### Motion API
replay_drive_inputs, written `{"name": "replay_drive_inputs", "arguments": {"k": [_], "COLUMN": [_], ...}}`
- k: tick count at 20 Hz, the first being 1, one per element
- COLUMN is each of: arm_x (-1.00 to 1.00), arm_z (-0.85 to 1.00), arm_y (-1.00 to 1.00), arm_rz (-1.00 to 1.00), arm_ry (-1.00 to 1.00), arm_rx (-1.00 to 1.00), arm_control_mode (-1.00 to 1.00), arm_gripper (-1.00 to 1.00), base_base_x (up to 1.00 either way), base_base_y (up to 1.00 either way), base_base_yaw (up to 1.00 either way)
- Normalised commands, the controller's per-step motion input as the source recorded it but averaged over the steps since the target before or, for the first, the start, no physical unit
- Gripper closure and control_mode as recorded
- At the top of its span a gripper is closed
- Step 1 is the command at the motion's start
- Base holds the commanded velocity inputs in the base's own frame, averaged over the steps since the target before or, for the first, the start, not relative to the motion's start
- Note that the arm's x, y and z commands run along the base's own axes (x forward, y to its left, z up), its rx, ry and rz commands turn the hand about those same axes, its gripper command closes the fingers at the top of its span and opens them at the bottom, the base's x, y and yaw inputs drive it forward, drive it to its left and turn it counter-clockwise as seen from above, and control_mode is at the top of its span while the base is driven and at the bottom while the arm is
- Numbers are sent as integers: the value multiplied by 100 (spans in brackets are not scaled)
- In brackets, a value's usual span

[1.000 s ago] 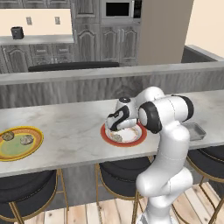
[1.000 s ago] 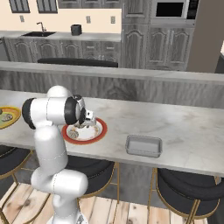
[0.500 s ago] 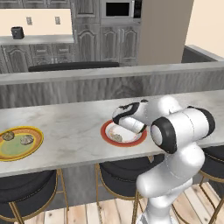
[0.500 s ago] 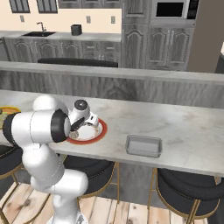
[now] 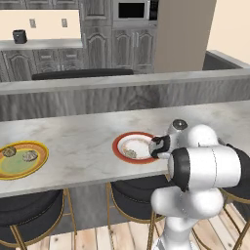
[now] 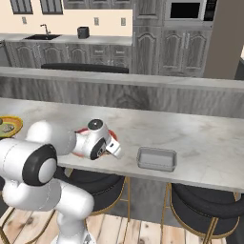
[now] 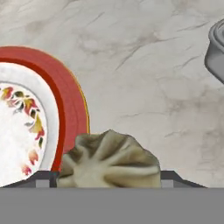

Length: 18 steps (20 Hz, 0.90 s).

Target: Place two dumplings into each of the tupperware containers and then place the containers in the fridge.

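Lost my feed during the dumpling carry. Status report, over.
Gripper shut on dumpling, just past red-rimmed plate. Tupperware container empty on counter to the right. Bare marble between, nothing in the way.

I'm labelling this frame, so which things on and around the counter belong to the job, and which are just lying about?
Job:
- dumpling between the jaws
- dumpling on the red-rimmed plate
- two dumplings on the yellow-rimmed plate
- tupperware container

Lying about:
- red-rimmed plate
- yellow-rimmed plate
- microwave
- stools
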Motion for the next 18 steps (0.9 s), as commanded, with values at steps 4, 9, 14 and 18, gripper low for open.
{"name": "replay_drive_inputs", "arguments": {"k": [4,9,14,18], "arm_x": [7,31,36,21], "arm_z": [100,83,-13,-72], "arm_y": [-71,-100,-100,-93], "arm_rz": [-34,-24,-9,0], "arm_ry": [32,34,15,0], "arm_rx": [0,6,15,16], "arm_control_mode": [-100,-100,-100,-100], "arm_gripper": [100,100,100,100], "base_base_x": [0,0,0,0], "base_base_y": [0,0,0,0], "base_base_yaw": [0,0,0,0]}}
